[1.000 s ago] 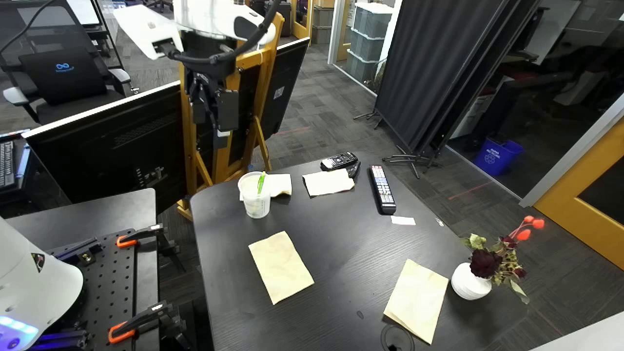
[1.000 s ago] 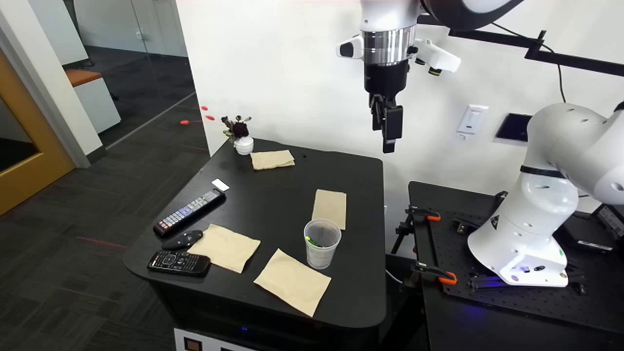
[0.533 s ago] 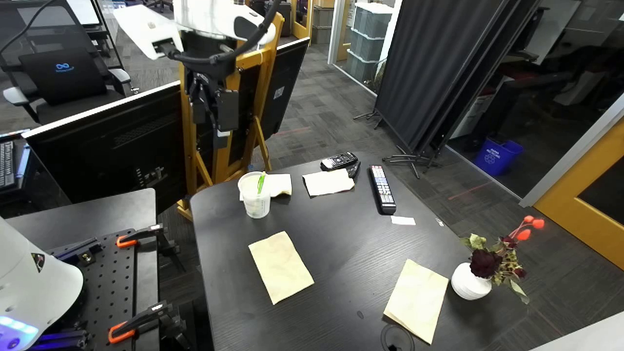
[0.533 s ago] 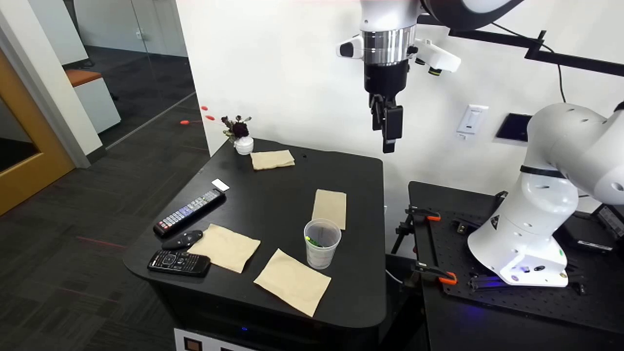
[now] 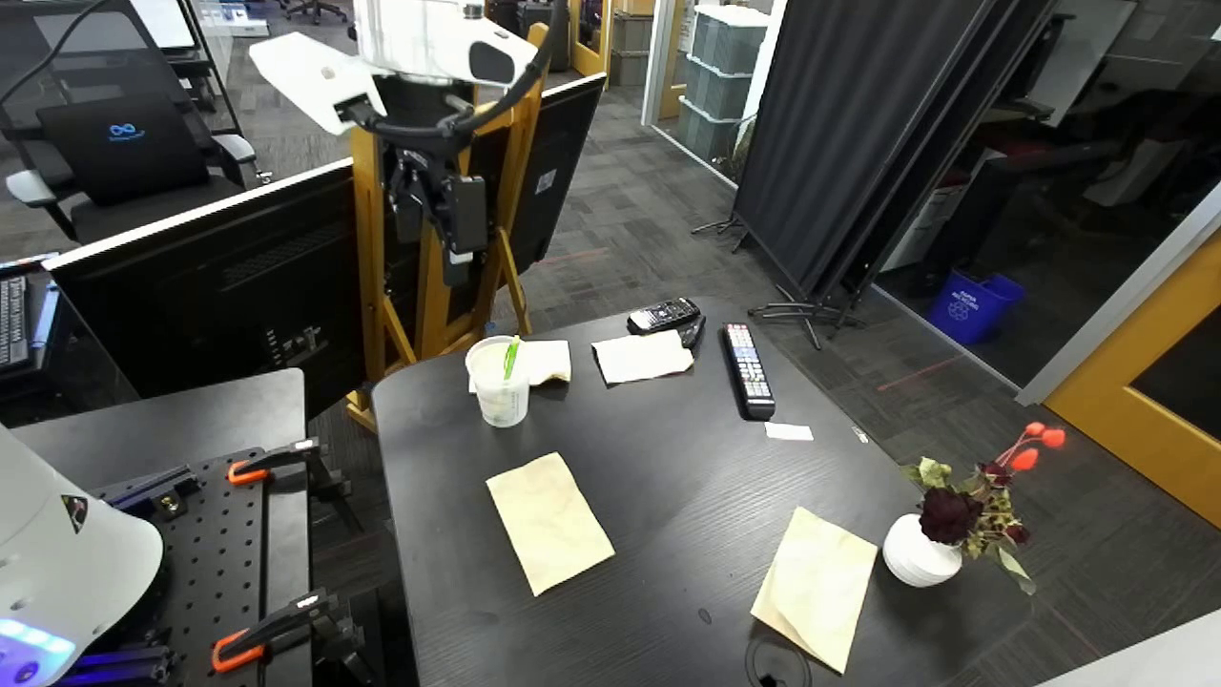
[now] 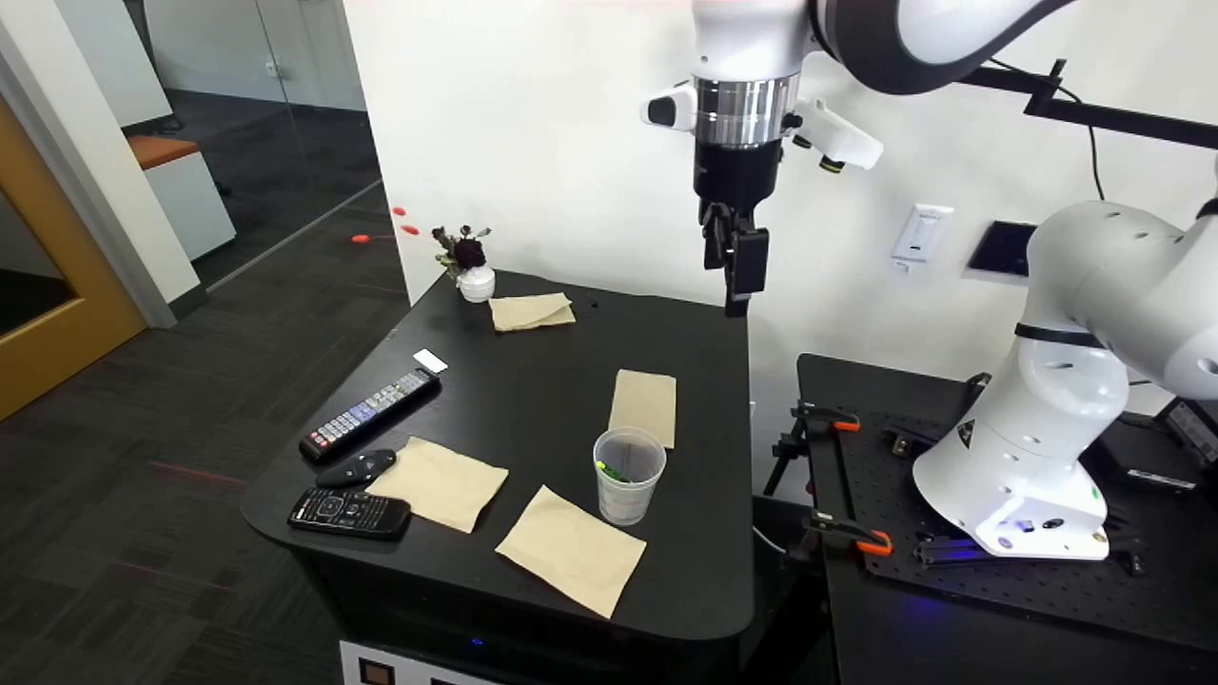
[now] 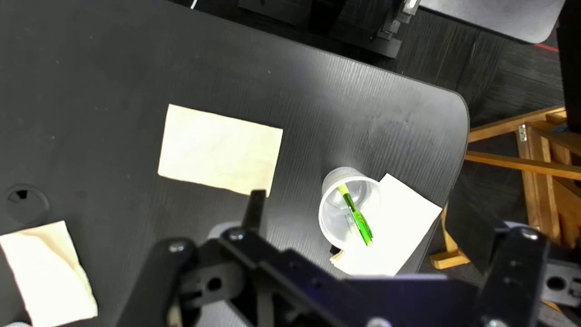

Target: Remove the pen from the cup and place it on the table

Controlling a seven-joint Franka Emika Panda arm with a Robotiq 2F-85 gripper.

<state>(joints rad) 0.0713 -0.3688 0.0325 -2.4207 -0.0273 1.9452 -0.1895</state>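
The white, translucent cup stands upright on the dark table, near a rounded corner, in both exterior views. The yellow-green pen leans inside it, its top end at the rim. In the wrist view the pen leans out to the rim of the cup. My gripper hangs high above the table, apart from the cup; it also shows in an exterior view. In the wrist view its fingers stand wide apart with nothing between them; cup and pen show well below.
A paper sheet lies beside the cup, and further sheets lie about the table. Remotes and a white vase with red flowers stand farther off. A wooden easel stands behind the table corner.
My gripper has just moved a little sideways over the table and slightly lower, after holding still between the two earlier moments. The cup and pen have not moved.
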